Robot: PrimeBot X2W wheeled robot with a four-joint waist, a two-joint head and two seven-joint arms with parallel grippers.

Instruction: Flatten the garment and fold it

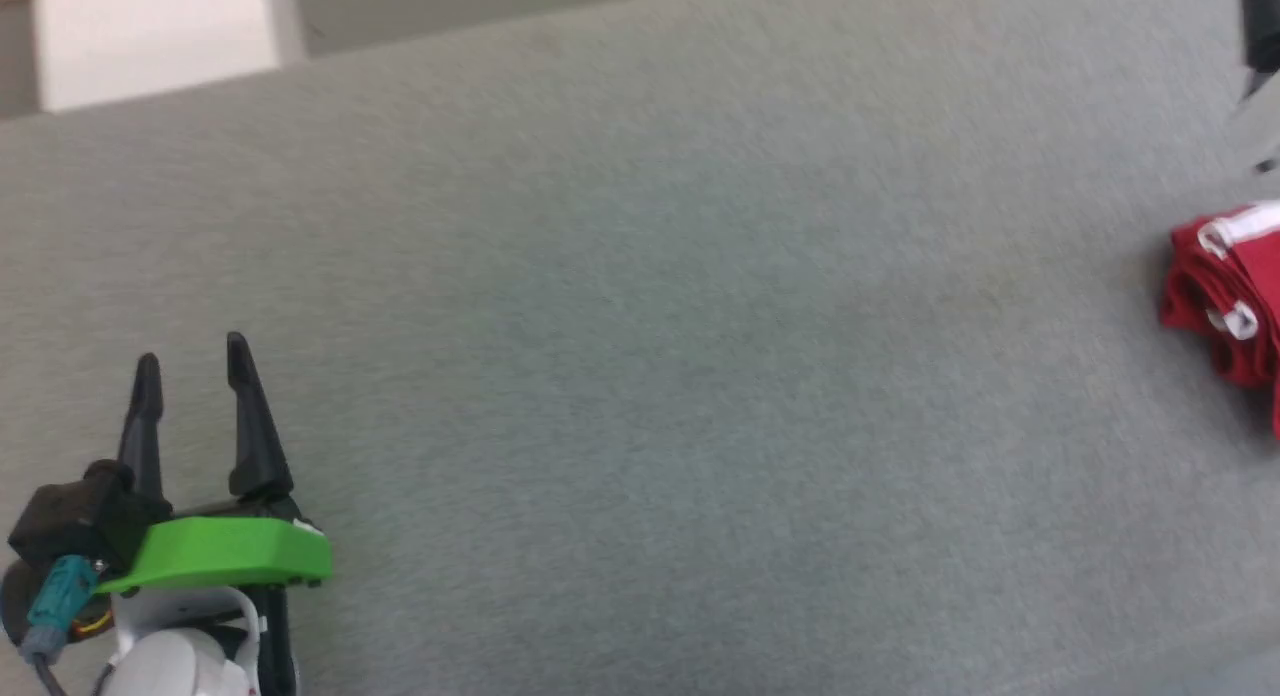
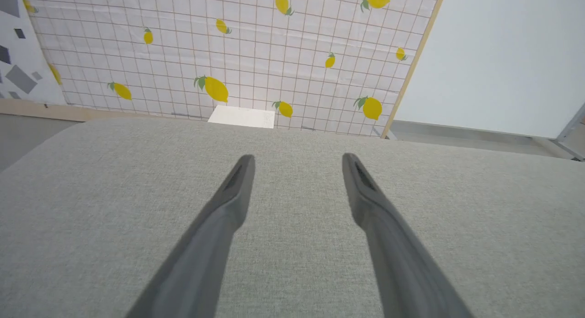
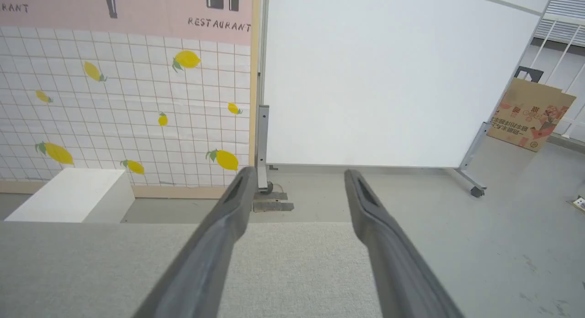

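Head view: bunched garment (image 1: 1215,276) at R edge

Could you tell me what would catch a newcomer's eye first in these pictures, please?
The bright red garment with white trim lies bundled on the grey fabric surface at the head view's right edge. At lower left, the left gripper stands open, with a vivid green part at its base. Behind the surface stands a lemon-patterned wall.
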